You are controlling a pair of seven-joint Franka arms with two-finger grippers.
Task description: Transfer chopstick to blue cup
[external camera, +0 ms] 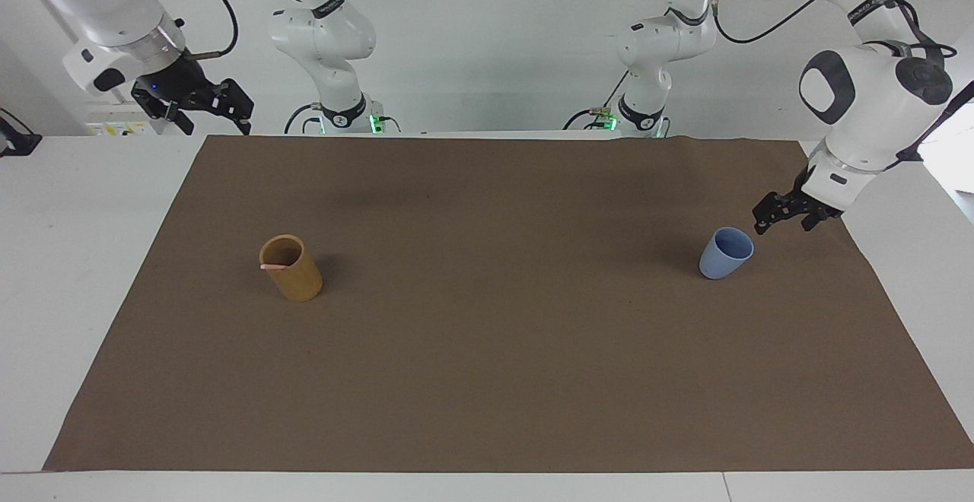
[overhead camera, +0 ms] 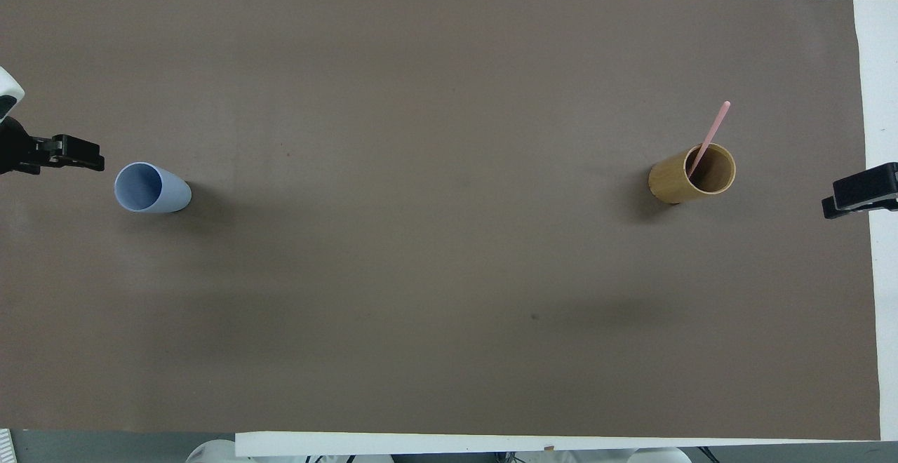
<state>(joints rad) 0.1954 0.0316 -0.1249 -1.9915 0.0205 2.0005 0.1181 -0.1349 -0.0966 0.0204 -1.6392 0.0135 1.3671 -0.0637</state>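
Observation:
The blue cup [external camera: 725, 253] [overhead camera: 150, 188] stands upright on the brown mat near the left arm's end of the table. My left gripper [external camera: 784, 222] [overhead camera: 92, 162] hangs well above the cup's rim and off to its side, toward the mat's edge, open and empty. One pale pink chopstick [overhead camera: 709, 137] leans in the tan-yellow holder [external camera: 291, 268] [overhead camera: 692, 175] near the right arm's end; only its tip [external camera: 272, 266] shows at the rim in the facing view. My right gripper [external camera: 215, 123] [overhead camera: 835, 203] waits open and empty, raised over the table's edge.
A brown mat [external camera: 487, 350] covers most of the white table [external camera: 76, 258]. Nothing else lies on the mat between the holder and the cup.

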